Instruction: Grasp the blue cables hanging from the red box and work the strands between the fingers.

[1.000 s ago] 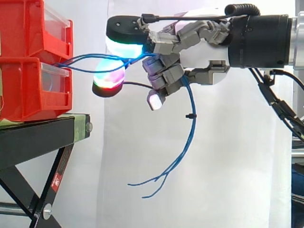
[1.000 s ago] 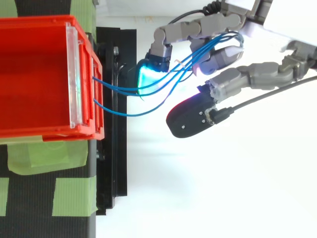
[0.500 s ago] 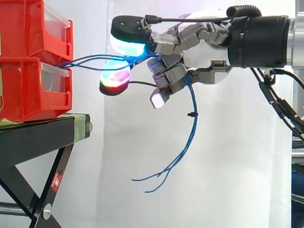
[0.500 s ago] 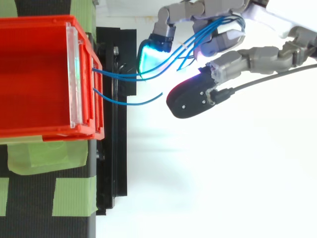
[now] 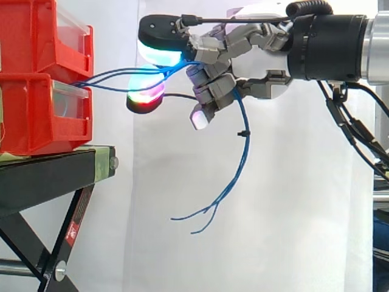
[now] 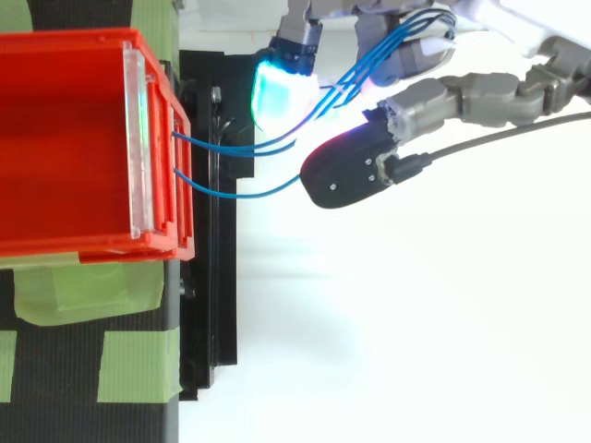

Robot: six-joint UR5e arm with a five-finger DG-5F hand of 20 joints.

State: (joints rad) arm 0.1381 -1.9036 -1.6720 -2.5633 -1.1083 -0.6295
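Note:
Thin blue cables [image 5: 109, 78] run out of the front of the red bins [image 5: 36, 73] and pass to the right into my hand [image 5: 255, 67]. The hand's curled fingers are shut on the strands, which run between them. Below the hand the cables [image 5: 242, 152] hang in a curve, with loose ends near the lower middle. From above, the strands [image 6: 231, 148] leave the red bin [image 6: 74, 138] and rise rightward under the glowing cyan fingertip [image 6: 282, 92] and beside a dark fingertip [image 6: 346, 175].
The bins stand stacked on a black stand [image 5: 55, 176] with crossed legs [image 5: 36, 249]. Green tape [image 6: 138, 365] marks the stand's top. A white curtain hangs behind, with open air under the hand.
My hand has lifted slightly and shifted away from the camera in the top view, drawing the strands with it. The hanging ends have swung a little.

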